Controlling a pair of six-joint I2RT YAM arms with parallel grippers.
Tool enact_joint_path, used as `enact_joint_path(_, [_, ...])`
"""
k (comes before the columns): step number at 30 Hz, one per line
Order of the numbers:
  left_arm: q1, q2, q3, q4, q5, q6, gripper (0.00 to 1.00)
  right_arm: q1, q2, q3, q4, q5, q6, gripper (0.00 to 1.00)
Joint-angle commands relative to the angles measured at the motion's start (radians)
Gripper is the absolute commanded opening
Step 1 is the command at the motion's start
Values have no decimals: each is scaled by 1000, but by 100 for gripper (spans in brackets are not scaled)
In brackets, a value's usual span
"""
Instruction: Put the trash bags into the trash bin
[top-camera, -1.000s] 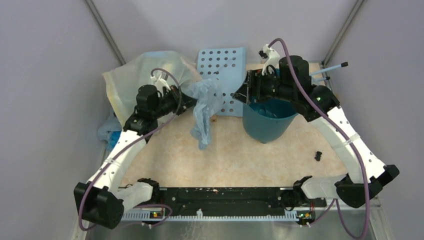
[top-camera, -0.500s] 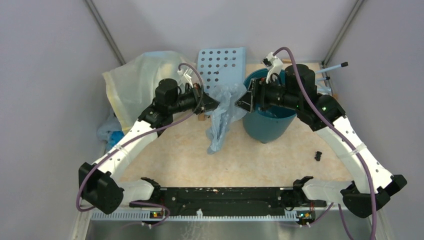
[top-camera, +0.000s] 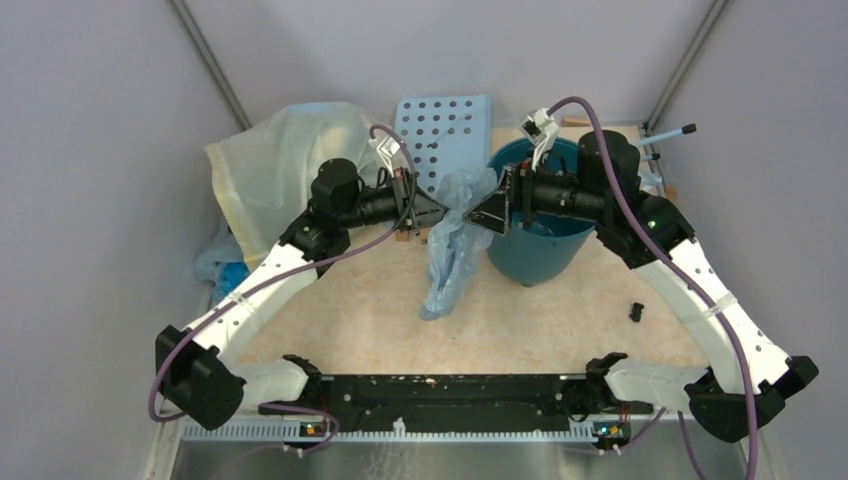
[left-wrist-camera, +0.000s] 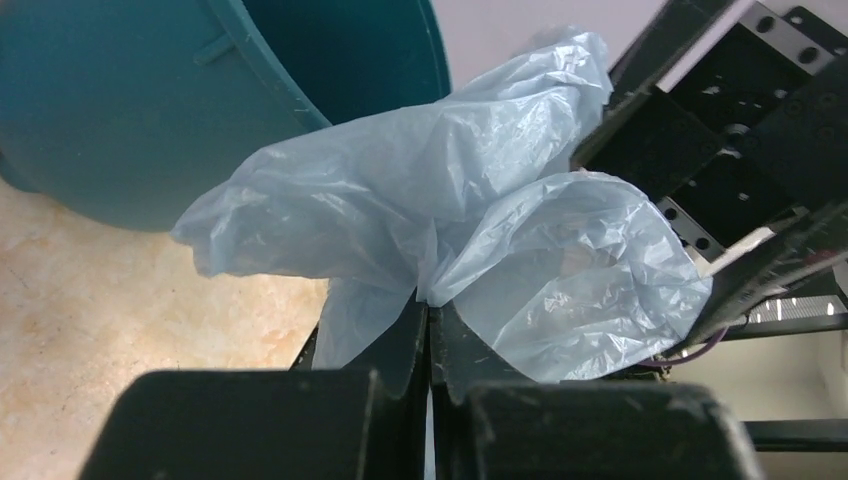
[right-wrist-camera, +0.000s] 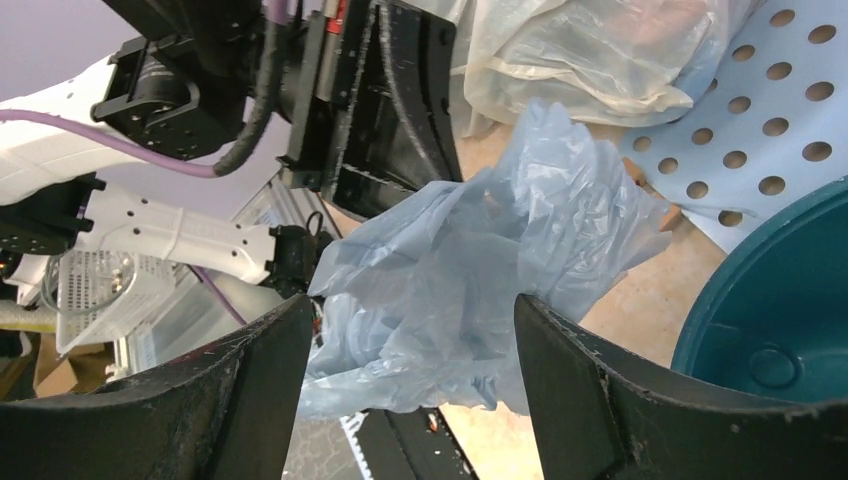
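Observation:
The pale blue trash bag (top-camera: 452, 240) hangs crumpled above the table, just left of the dark teal trash bin (top-camera: 538, 248). My left gripper (top-camera: 437, 211) is shut on the bag's top, seen pinched between its jaws in the left wrist view (left-wrist-camera: 430, 300). My right gripper (top-camera: 478, 212) is open, its jaws spread on either side of the bag (right-wrist-camera: 470, 290) without closing on it. The bin shows in the left wrist view (left-wrist-camera: 200, 100) and at the right edge of the right wrist view (right-wrist-camera: 780, 300).
A light blue perforated panel (top-camera: 442, 135) lies behind the bag. A larger yellowish bag (top-camera: 270, 160) sits at back left. A small black piece (top-camera: 636, 311) lies on the table at right. Pens (top-camera: 665, 133) lie at back right.
My left gripper carried the bag rightward toward the bin. My right gripper moved a little toward the table's front and now brackets the bag, which hangs nearer the bin.

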Motion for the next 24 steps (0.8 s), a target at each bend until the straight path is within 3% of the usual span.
enact_joint_path(1, [-2, -69, 56, 57, 28, 13, 0, 10, 14, 14, 60, 8, 3, 73])
enact_joint_path(4, [-2, -84, 83, 4, 18, 57, 0, 10, 0, 27, 36, 161, 5, 74])
enact_joint_path(8, [-1, -102, 73, -13, 3, 64, 0, 10, -13, 43, 34, 235, 2, 77])
enact_joint_path(16, [47, -138, 33, -10, -12, 59, 0, 9, -45, 94, -14, 231, -67, 83])
enact_joint_path(19, [74, -155, -14, 61, 10, 9, 0, 8, -69, 81, -28, 247, -68, 83])
enact_joint_path(24, [82, -176, -59, 142, 52, -45, 0, 8, -74, 61, -8, 195, -48, 74])
